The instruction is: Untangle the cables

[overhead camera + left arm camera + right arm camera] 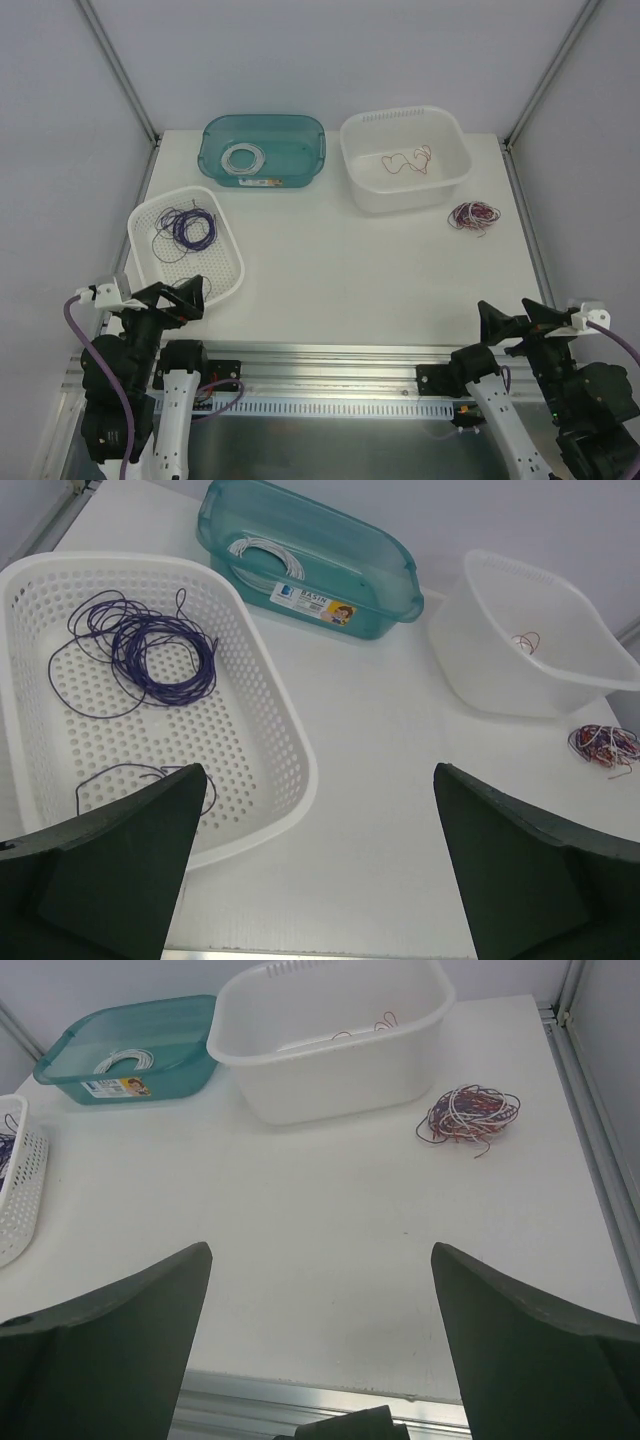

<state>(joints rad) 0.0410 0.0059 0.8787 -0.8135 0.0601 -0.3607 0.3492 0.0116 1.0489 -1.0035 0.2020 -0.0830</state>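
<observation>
The left fingers (110, 870) and right fingers (530, 1350) were held wide and empty. The cables (472, 1112) lay clumped on the counter (330, 1220) beside the white tub (330, 1078); one loose outer strand was to be pinched alone.

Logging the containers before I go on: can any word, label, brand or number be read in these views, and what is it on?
Sticker on the front wall of the teal bin: a blue mark, a line of dark print and a small coloured picture; the print reads "BASIN" in the left wrist view.
White tub: no text visible.
White basket: no text visible.
</observation>
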